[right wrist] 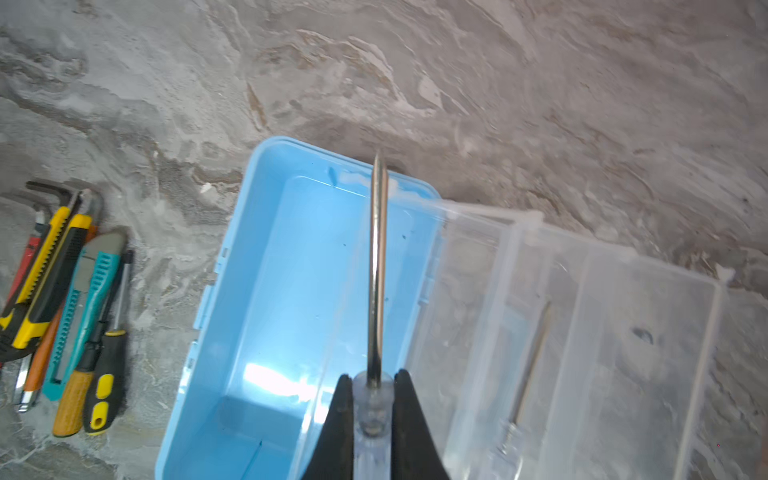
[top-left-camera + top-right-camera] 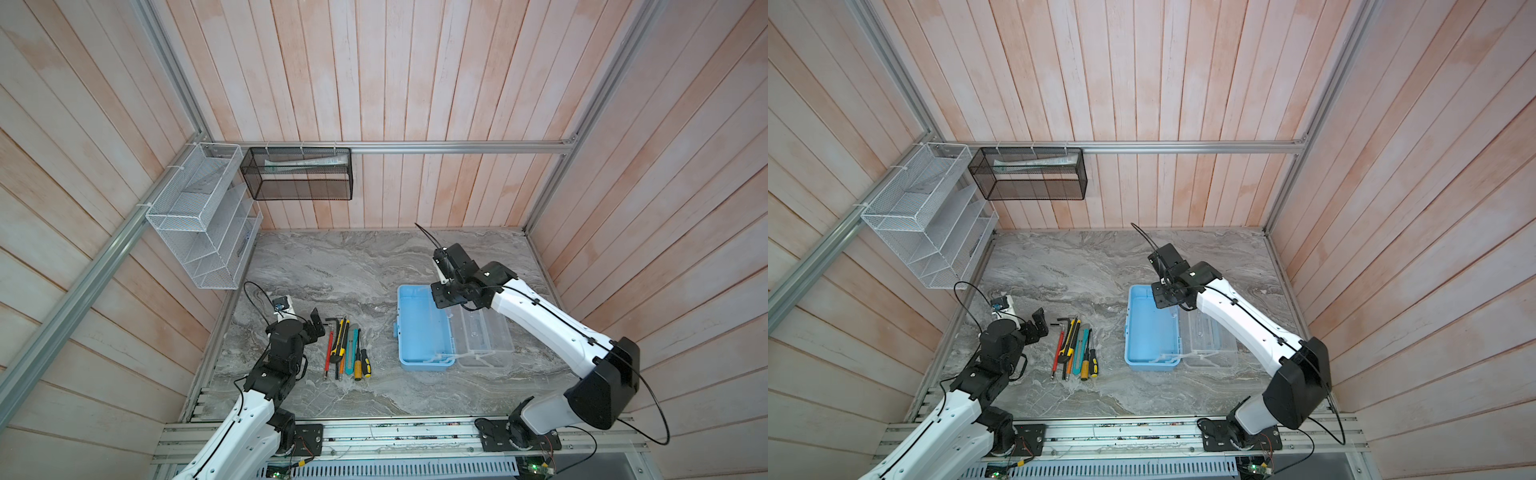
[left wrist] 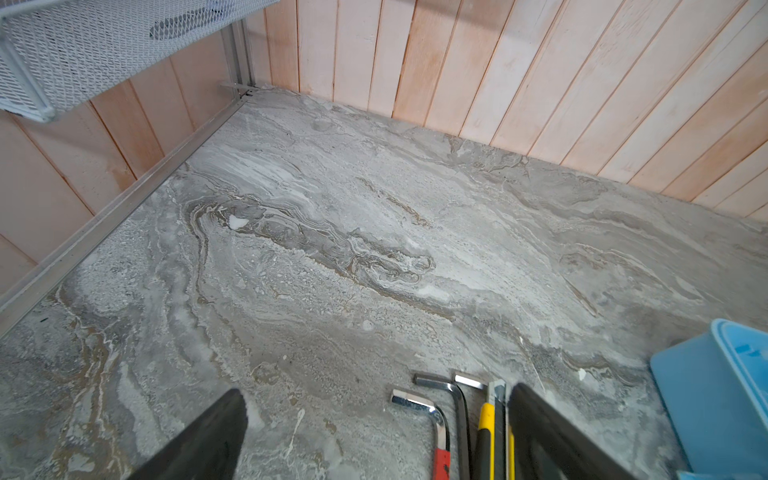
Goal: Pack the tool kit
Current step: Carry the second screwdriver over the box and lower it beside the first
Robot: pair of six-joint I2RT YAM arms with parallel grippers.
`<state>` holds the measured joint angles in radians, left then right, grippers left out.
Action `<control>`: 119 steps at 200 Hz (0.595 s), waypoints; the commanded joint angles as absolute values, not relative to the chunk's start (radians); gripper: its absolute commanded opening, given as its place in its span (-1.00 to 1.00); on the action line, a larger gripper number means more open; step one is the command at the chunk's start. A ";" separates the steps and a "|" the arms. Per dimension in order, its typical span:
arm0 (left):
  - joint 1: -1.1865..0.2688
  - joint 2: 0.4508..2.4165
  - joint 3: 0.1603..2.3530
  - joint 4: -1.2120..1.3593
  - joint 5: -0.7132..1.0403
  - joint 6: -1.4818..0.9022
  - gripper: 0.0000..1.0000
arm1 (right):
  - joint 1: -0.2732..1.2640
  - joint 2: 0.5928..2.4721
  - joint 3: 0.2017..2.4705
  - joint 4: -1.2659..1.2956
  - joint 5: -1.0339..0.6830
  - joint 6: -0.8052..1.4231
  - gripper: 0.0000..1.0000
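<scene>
tool kit box (image 2: pixel 420 328) lies open on the right half of the counter (image 2: pixel 332 266). blue tub looks empty. clear lid (image 2: pixel 486 340) is folded out flat on its right side. loose tools lie in a tight row left of the box, well apart from it: hex key (image 2: pixel 332 321), yellow-black utility knife (image 2: pixel 341 337), teal utility knife (image 2: pixel 351 351), short screwdrivers (image 2: pixel 365 362).

step in hand, my reading: lay the clear-handled screwdriver (image 1: pixel 377 266) i carry into the tub.
- shaft runs roughly along the tub's length. good, hold that line.
- in the right wrist view the tip lines up with the tub's end wall, close to the hinge side. i should shift toward the tub's middle so the whole tool clears the rim.
- go low before letting go. a round handle will roll or bounce toward the lid if dropped from height.
- a thin shape shows through the lid. cannot tell whether it is a tool or a shadow.

pose:
- left end effector (image 2: pixel 318 325): spread wide, holding nothing, low over the counter just beside the hex key end of the row. arm folded close to its base.
- right end effector (image 1: pixel 372 376): pinched narrow on the screwdriver's clear handle, metal shaft pointing forward above the tub. arm stretched long from the right rail, passing over the lid, wrist tipped down.
</scene>
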<state>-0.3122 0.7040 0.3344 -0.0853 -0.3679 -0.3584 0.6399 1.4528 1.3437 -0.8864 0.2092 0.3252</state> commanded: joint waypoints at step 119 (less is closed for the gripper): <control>-0.307 0.720 0.353 -0.070 -0.377 -0.354 0.99 | 0.455 1.295 1.100 -0.840 0.247 0.354 -1.00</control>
